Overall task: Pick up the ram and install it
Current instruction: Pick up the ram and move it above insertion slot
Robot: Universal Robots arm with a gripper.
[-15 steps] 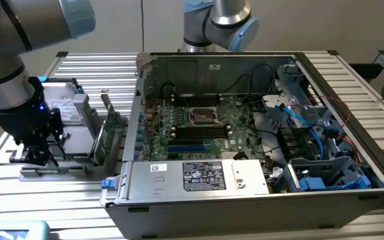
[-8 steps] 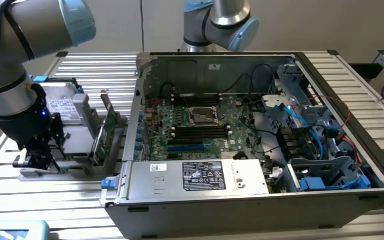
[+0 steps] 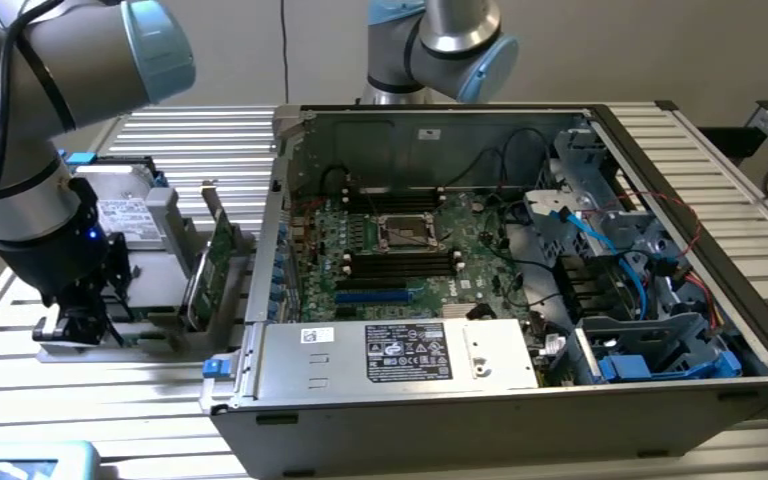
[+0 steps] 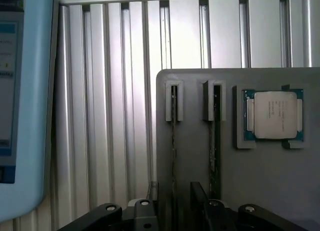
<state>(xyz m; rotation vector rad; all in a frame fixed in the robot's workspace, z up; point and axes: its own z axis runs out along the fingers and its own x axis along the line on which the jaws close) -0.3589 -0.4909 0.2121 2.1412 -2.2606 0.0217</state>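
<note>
**Ram pickup: jaws apart over the holder, stick not gripped yet**

Edges and elbow room first. In the exterior view the gripper [image 3: 71, 325] hangs at about 8 o'clock, low over the near end of a grey holder [image 3: 144, 300]. The open computer case [image 3: 491, 430] fills the middle and the 3 o'clock side. The holder and the case wall sit close together with only a thin strip of slatted table [image 3: 91, 400] between them. A tall green expansion card [image 3: 211, 265] stands upright in the holder between the gripper and the case, so that side is tight. A boxy drive [image 3: 124, 215] sits at the holder's far end, around 12 o'clock from the gripper. The case is open on top, and its metal walls rise all round the motherboard [image 3: 398, 260]. On the side of the gripper away from the case there's nothing but bare slats.

From the wrist view, the holder [image 4: 260, 191] has a rounded corner and a straight outer edge that runs just beside the first slot. Past that edge there's plain table [image 4: 115, 116], all the way to a blue-rimmed screen [image 4: 25, 116].

The ram [image 4: 173, 141] is seated on edge in that first slot, so I only see it as a thin line. The gripper [image 4: 175, 208] is partly open, and the ram's line runs into the gap between the dark fingers [image 4: 154, 196]. I can't see them touching it, and nothing is held. A second stick [image 4: 214, 146] stands in the next slot over, just outside the other finger. A CPU [image 4: 274, 115] lies flat in its recess beyond that.
</note>
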